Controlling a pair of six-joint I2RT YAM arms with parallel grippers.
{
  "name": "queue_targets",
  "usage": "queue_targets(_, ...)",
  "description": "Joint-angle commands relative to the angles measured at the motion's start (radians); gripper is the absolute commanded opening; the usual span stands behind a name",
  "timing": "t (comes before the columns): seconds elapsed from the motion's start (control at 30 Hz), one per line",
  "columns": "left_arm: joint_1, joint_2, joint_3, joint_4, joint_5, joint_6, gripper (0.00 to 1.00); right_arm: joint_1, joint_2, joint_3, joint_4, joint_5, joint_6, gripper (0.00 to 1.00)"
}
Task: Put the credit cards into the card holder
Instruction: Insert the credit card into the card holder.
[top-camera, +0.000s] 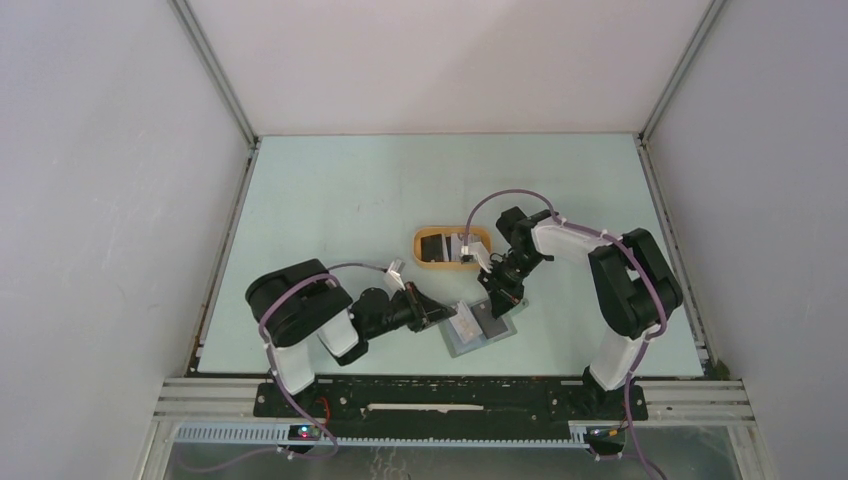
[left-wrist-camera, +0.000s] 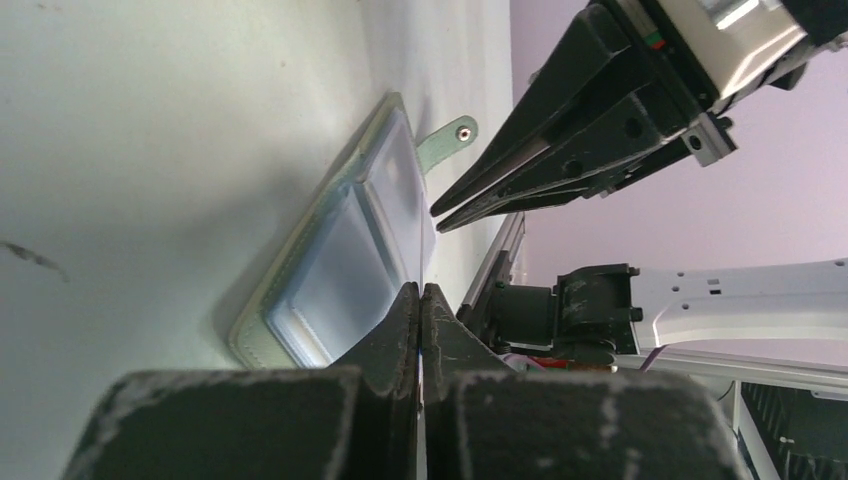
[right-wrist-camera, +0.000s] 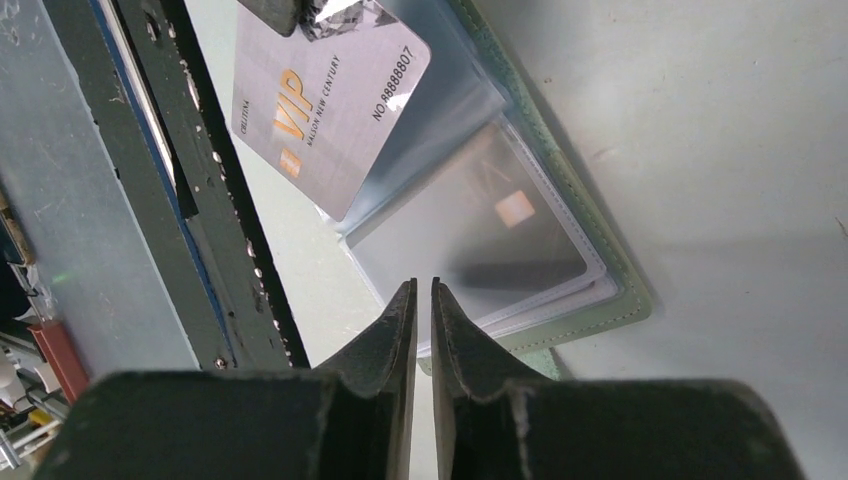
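Observation:
The grey-green card holder (top-camera: 482, 330) lies open on the table between the arms, its clear sleeves (right-wrist-camera: 490, 230) facing up and its snap tab (left-wrist-camera: 447, 140) pointing right. One sleeve holds a card with an orange chip (right-wrist-camera: 515, 208). My left gripper (left-wrist-camera: 421, 300) is shut on the edge of a whitish VIP credit card (right-wrist-camera: 320, 110), held slanting over the holder's left half. My right gripper (right-wrist-camera: 424, 288) hovers at the sleeves' edge. Its jaws are almost together, with a narrow slit and nothing visible between them. More credit cards, one black (top-camera: 433, 246), lie in the tray.
An orange oval tray (top-camera: 452, 262) sits just beyond the holder, beside the right arm's wrist. The black frame rail (right-wrist-camera: 210, 200) runs along the table's near edge, close to the holder. White enclosure walls stand on three sides.

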Motion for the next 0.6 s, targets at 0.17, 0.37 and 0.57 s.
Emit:
queue_targets(0.17,0.007,0.05,0.034,0.042,-0.011,0.024,0.0,0.007,0.013,0.034,0.001,0.021,0.017,0.16)
queue_targets(0.37,0.007,0.063,0.046,0.044,0.001,0.021,0.0,0.007,0.011,0.035,0.003,0.022,0.019,0.16)
queue_targets(0.57,0.008,0.067,0.047,0.055,-0.001,0.016,0.0,0.007,0.011,0.036,0.003,0.025,0.022,0.15)
